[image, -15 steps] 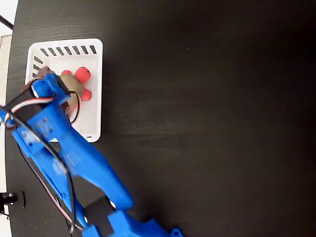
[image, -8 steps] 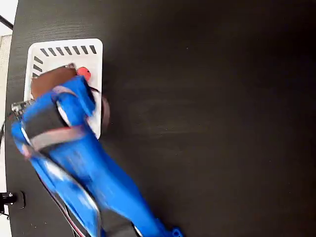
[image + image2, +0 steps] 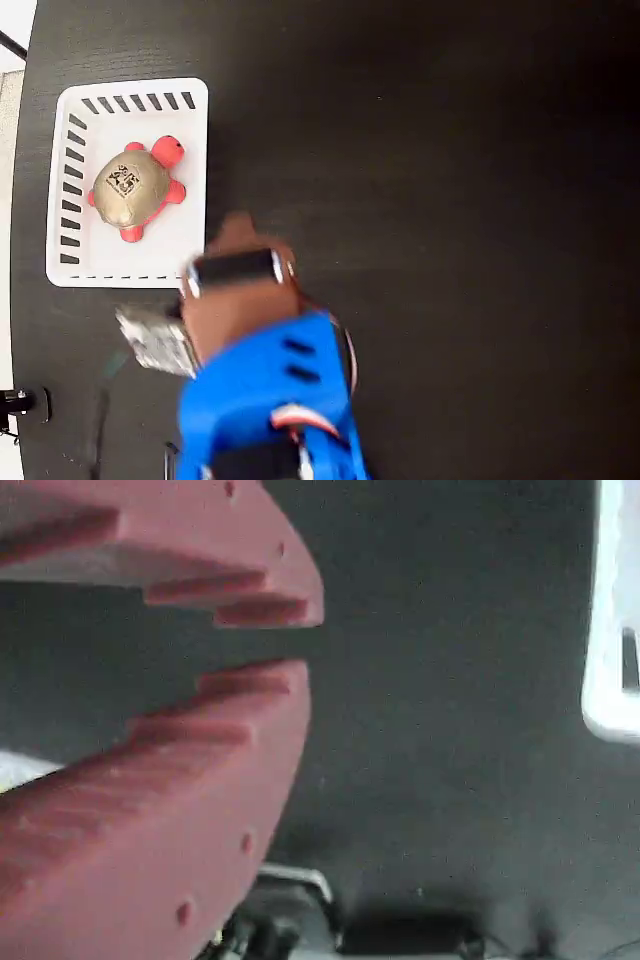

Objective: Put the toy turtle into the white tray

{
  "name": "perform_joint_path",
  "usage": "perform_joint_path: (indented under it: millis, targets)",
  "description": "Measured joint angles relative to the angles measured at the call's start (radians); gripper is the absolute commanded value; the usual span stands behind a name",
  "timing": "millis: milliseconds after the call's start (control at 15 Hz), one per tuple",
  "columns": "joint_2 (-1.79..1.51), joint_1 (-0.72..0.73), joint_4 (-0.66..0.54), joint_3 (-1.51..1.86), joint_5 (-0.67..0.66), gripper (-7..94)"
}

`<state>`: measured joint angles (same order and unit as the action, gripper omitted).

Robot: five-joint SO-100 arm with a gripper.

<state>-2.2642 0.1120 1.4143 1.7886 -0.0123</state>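
Note:
The toy turtle (image 3: 130, 186), with its tan-gold shell and red-pink head and legs, lies inside the white tray (image 3: 182, 250) at the upper left of the fixed view. My gripper (image 3: 238, 228) hovers over the dark table just right of the tray's lower right corner, apart from the turtle. In the wrist view the two red-brown fingers (image 3: 200, 740) stand a narrow gap apart at the gripper (image 3: 300, 645), with only bare table between them. A corner of the white tray (image 3: 612, 630) shows at the right edge of the wrist view.
The blue arm (image 3: 265, 410) fills the lower middle of the fixed view. A small black clamp (image 3: 20, 403) sits at the table's left edge. Dark table (image 3: 450, 250) stretches to the right.
The gripper has let go of the turtle and pulled back out of the tray, down and to the right. The turtle now lies uncovered in the tray.

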Motion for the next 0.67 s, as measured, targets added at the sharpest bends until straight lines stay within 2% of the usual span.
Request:
perform_joint_path:
  millis: [267, 667]
  targets:
    - [-0.380, 0.020, -0.176, 0.558, 0.058, 0]
    - [-0.787, -0.008, -0.198, 0.953, 0.051, 0]
